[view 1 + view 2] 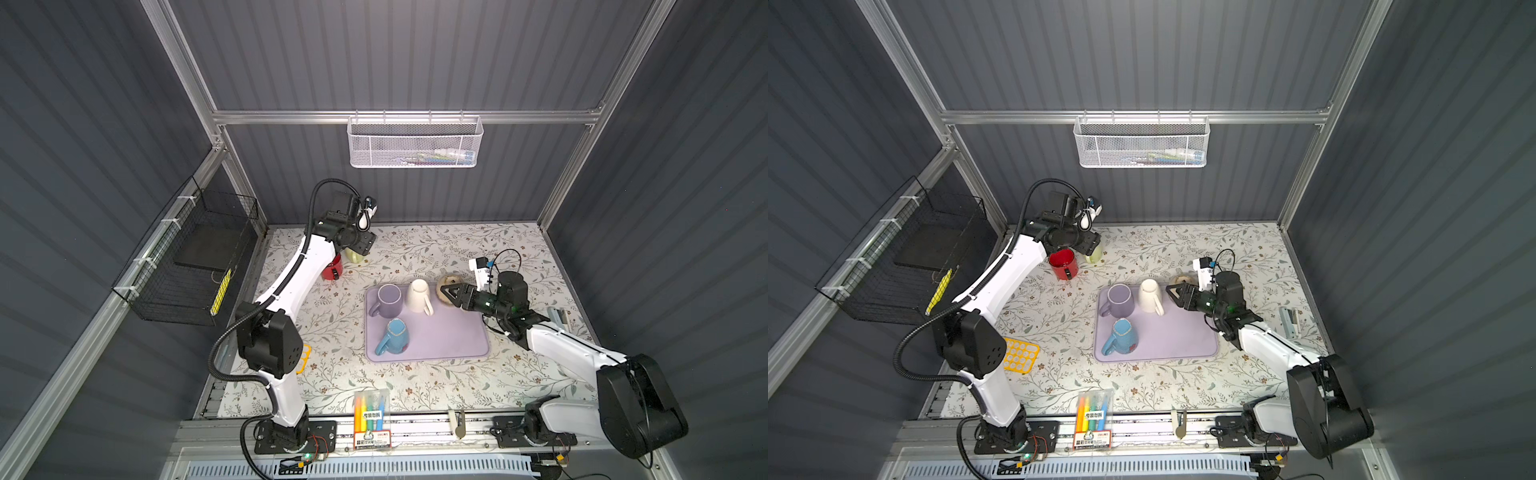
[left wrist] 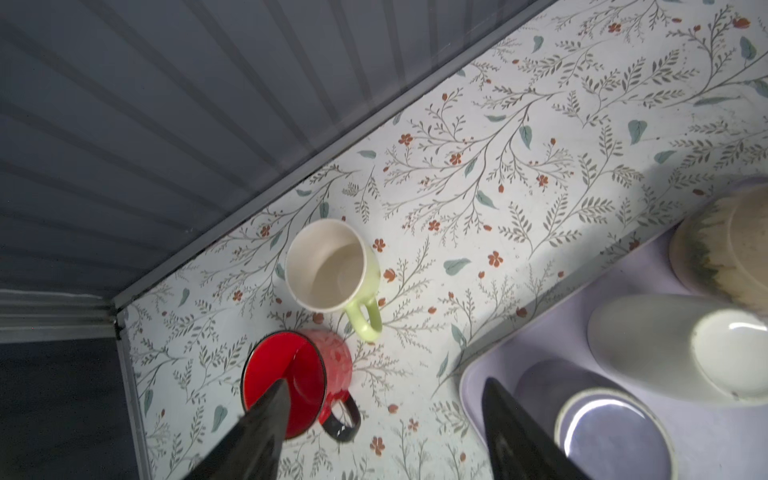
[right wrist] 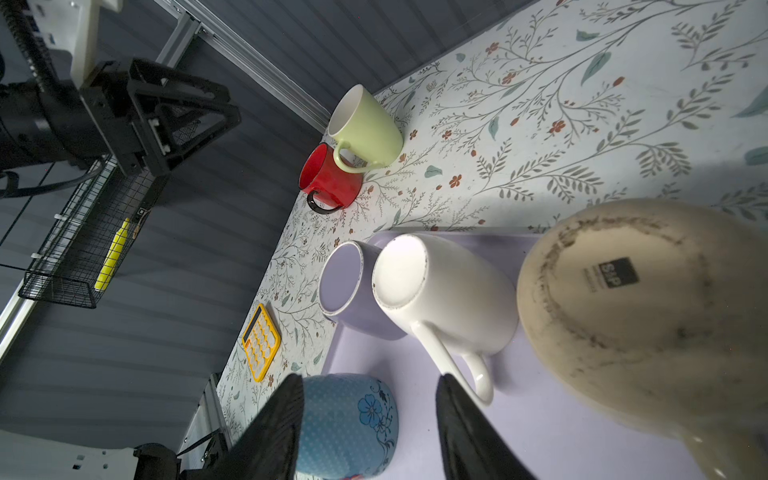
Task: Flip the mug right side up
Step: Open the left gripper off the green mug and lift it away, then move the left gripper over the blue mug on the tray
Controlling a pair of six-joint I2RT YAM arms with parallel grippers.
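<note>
Glossy glazed ceramic catches the light on the white mug (image 3: 453,299), purple mug (image 1: 389,300), red mug (image 3: 332,178) and green mug (image 3: 370,129). The blue mug (image 3: 349,415) has a finely dotted, softer sheen. The beige mug (image 3: 623,291) shows a dull underside, its unglazed foot ring rough and grimy. The lavender mat (image 1: 449,336) looks smooth, matt and rubbery. The tabletop (image 1: 415,249) wears matt, floral-printed sheeting. The frame (image 1: 291,117) is brushed aluminium, alongside a white-painted metal mesh basket (image 1: 415,143), a black wire basket (image 1: 187,266) and ribbed, matt grey wall panels (image 1: 415,54).
</note>
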